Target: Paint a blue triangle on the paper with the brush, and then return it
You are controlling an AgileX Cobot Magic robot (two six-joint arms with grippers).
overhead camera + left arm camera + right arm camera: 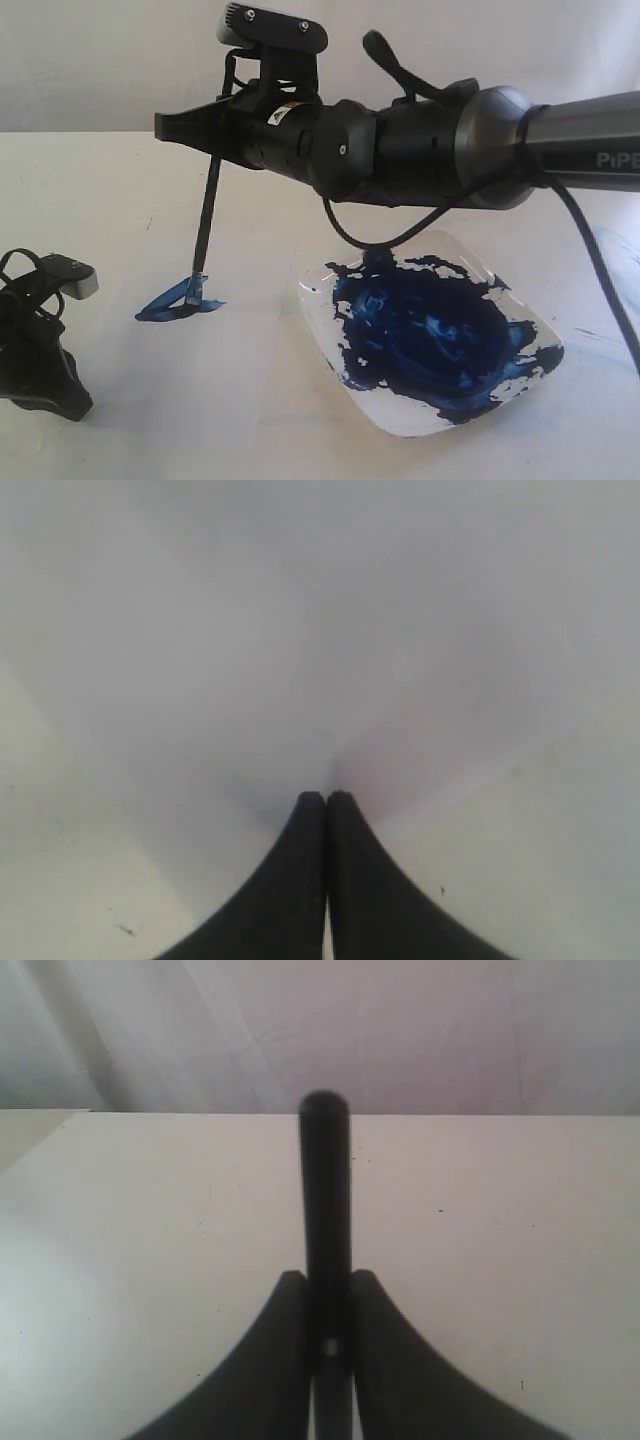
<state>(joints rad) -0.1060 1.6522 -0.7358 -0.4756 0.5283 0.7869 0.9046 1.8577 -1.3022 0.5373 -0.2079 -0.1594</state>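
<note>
The right gripper (175,125), a matte black claw on a glossy dark arm, is clamped on the upper part of the brush (208,215), whose thin black handle hangs steeply, slightly tilted. Its blue-stained tip touches the blue triangle (178,302), a flat, narrow outline of streaky strokes on the table's (100,200) pale surface. Beside it, apart, sits a rounded-square, white plate (420,425) holding a blotchy dark-blue paint pool (430,330). The left gripper (326,798) has its curved black fingers pressed together on nothing, over the smooth white paper (300,630), whose straight edges show faintly against the duller tabletop.
</note>
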